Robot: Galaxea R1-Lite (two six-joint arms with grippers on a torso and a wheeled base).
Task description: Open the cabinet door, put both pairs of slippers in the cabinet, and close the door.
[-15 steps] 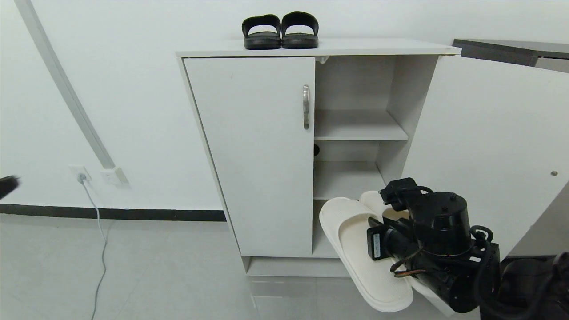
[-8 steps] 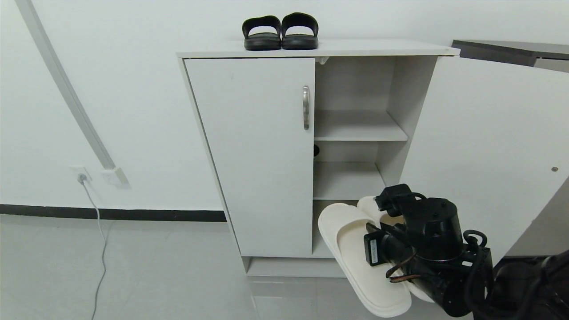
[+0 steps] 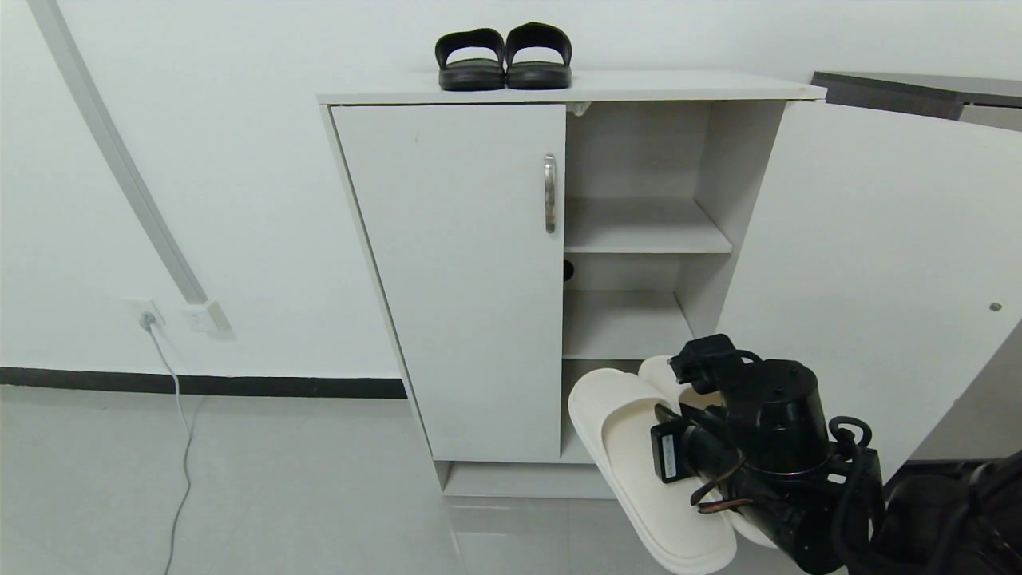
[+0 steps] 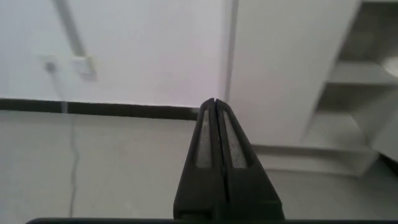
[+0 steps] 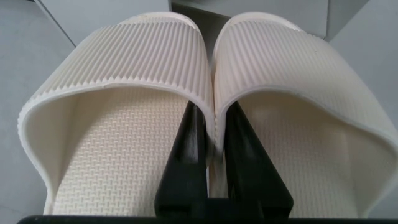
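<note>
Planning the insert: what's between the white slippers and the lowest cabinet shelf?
Nothing: head view shows bare space from white slippers to the lowest shelf.

The cabinet (image 3: 679,85) stands against the wall (image 3: 239,160); its left door (image 3: 463,279) is shut and its right door (image 3: 870,263) is swung out to the right. The first pair (image 3: 504,56) of slippers sits on the cabinet top, near its middle. The second pair (image 3: 631,447) is clamped in the right gripper (image 5: 214,124), before the lowest compartment. A socket (image 3: 144,310) is on the wall, left of the cabinet.
</note>
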